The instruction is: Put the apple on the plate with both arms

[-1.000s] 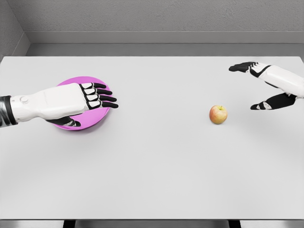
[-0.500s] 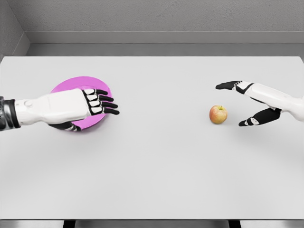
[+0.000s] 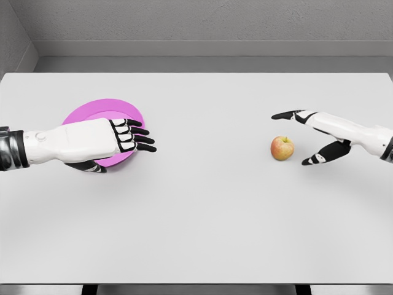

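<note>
Two glossy white arm shells, left robot hand point(image 3: 116, 136) white-backed with black fingers, right robot hand point(image 3: 310, 136) likewise, dark grey ribbed cuff at nine o'clock

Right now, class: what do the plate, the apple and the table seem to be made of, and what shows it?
Plate: probably plastic or glazed ceramic; flat, even magenta, no pattern.
Apple: real-looking fruit skin; mottled red and yellow, small stem.
Table: likely painted or laminate board; uniform matte white, no grain or glare.
All are simulator renders, so materials remain guesses.
</note>
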### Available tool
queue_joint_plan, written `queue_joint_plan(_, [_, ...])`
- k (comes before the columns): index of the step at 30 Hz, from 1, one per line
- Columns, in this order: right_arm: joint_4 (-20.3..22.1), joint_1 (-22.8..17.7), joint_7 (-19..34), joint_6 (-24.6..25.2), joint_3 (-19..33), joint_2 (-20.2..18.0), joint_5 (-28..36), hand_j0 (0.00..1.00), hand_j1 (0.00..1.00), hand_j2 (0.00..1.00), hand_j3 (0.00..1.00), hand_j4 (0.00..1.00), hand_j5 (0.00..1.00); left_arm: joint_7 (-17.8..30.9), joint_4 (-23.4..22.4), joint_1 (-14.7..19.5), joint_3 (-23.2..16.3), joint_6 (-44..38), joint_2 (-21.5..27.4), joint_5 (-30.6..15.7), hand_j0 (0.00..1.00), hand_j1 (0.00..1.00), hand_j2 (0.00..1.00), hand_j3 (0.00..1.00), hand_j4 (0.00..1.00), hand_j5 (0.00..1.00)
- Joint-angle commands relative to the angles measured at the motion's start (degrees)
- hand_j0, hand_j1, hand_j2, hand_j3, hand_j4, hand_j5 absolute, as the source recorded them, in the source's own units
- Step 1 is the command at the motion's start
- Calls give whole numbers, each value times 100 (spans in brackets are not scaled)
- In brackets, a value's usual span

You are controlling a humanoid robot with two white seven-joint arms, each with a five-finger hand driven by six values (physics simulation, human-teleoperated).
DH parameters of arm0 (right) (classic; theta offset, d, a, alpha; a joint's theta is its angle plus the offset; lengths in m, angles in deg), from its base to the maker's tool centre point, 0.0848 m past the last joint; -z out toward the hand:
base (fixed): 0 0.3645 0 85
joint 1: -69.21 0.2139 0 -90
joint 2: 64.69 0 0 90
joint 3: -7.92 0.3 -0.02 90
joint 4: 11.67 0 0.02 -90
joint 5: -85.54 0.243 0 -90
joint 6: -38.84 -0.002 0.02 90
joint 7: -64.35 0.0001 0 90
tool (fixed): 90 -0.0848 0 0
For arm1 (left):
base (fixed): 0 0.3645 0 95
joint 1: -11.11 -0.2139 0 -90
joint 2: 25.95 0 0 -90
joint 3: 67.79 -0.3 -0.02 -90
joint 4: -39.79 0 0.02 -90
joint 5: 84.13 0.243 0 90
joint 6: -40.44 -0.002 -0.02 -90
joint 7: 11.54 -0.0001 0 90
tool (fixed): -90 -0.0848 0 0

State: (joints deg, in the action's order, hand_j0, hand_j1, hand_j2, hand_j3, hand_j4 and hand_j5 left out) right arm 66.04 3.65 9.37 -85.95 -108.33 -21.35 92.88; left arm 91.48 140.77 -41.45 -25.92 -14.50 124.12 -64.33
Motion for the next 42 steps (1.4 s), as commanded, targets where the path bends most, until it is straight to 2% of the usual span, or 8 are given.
queue_joint_plan(1, [-125, 0, -2, 16, -257, 69, 40, 100, 100, 100, 100, 100, 100, -2, 0, 0, 5, -7, 5, -37, 100, 100, 100, 100, 100, 100])
queue_joint_plan(6, [-380, 211, -2, 7, -512, 210, 31, 100, 100, 100, 100, 100, 100, -2, 0, 0, 5, -7, 5, -37, 100, 100, 100, 100, 100, 100])
queue_joint_plan(12, [-653, 255, -2, -19, -521, 272, -48, 100, 100, 100, 100, 100, 100, -2, 0, 0, 5, -7, 5, -37, 100, 100, 100, 100, 100, 100])
queue_joint_plan(24, [-732, 378, -2, -19, -530, 351, -66, 100, 100, 100, 100, 100, 100, -2, 0, 0, 5, -7, 13, -37, 100, 100, 100, 100, 100, 100])
queue_joint_plan(31, [-1013, 685, -2, 25, -1048, 359, -66, 100, 100, 100, 100, 100, 100, 59, 0, -9, 5, -7, 13, -37, 100, 100, 100, 100, 100, 100])
queue_joint_plan(42, [-1198, 809, -2, 24, -1084, 377, -66, 100, 100, 100, 100, 100, 100, 59, 0, -9, 5, -7, 13, -37, 100, 100, 100, 100, 100, 100])
